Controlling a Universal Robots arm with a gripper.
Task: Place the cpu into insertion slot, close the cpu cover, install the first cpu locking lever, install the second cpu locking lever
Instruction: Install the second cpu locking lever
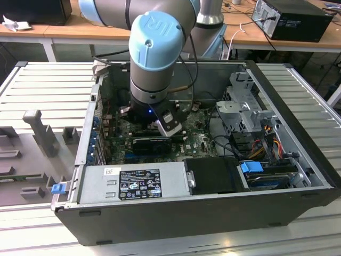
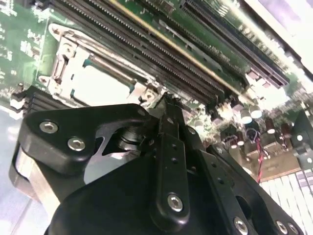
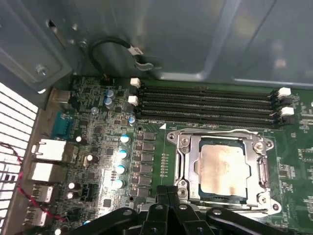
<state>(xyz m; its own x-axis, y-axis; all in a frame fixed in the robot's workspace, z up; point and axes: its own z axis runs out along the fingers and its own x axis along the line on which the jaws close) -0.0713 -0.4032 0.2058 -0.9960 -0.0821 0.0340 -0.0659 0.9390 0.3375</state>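
The cpu (image 3: pixel 222 166), a dull silver-beige square, lies flat in the insertion slot (image 3: pixel 221 144), whose dark rim shows around it. The cpu cover (image 3: pixel 193 164), a metal frame with a big window, is down over the chip. A thin lever rod (image 3: pixel 215 131) runs along the cover's far side by the memory slots. My gripper (image 3: pixel 168 192) is shut, its black fingertips together at the corner of the socket frame, with nothing visible between them. In the second wrist view the gripper (image 2: pixel 165 102) points at the same corner beside the cpu (image 2: pixel 100 83) and cover (image 2: pixel 62 68).
The arm's wrist (image 1: pixel 157 69) reaches down into an open computer case (image 1: pixel 298 122). Long black memory slots (image 3: pixel 210 100) run beside the socket. Capacitors (image 3: pixel 120 169) and rear ports (image 3: pixel 46 152) stand nearby. The power supply (image 1: pixel 133 184) and drive bay cables (image 1: pixel 261 144) line the case.
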